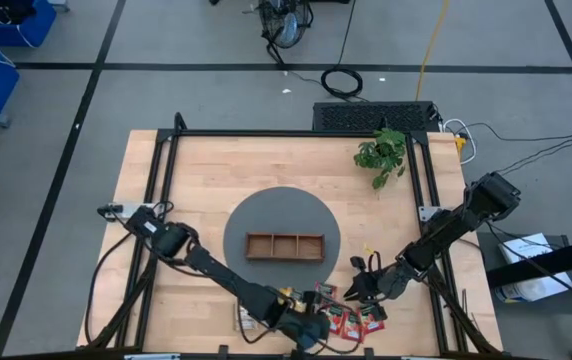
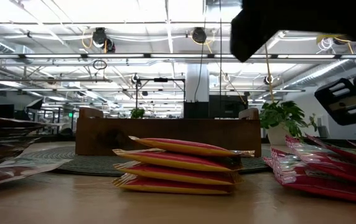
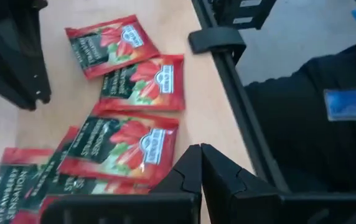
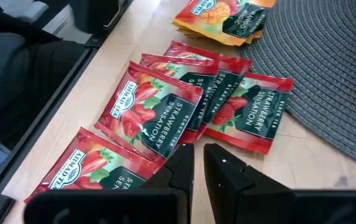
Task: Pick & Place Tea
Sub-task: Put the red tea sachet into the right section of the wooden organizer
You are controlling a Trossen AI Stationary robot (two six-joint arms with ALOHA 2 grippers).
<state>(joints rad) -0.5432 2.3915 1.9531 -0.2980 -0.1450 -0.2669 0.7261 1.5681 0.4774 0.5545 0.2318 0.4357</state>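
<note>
Item: red tea packets (image 4: 159, 118), several, flat, overlapping each other in a loose fan. We are finding them at the near edge of the table, on the bare wood just off the rim of the round grey mat (image 1: 241, 215). None are sitting in the wooden tray (image 1: 284, 245), which is lying at the middle of that mat with all three compartments looking unfilled.

Item: orange packets (image 4: 224, 18), a small stack, resting at the mat's edge, beside the red ones.

Item: left gripper (image 3: 201, 168). We are seeing its fingers pressed together and pinching nothing, hovering over the red packets on the side away from the mat.

Item: right gripper (image 4: 198, 163). We are seeing a narrow gap between its fingers, nothing between them, hanging just above the red fan near the mat's rim.

Risks, as we are judging them:
- Overlapped packets: a pinch here is likely lifting two at once, or dragging a neighbour along.
- Flat packets on flat wood: fingers this close together are likely sliding over the top instead of getting under an edge.
- Both grippers crowding the same pile off the mat: they could be knocking each other.
- Packets lying close to the table's edge: a push could be sending one off.
</note>
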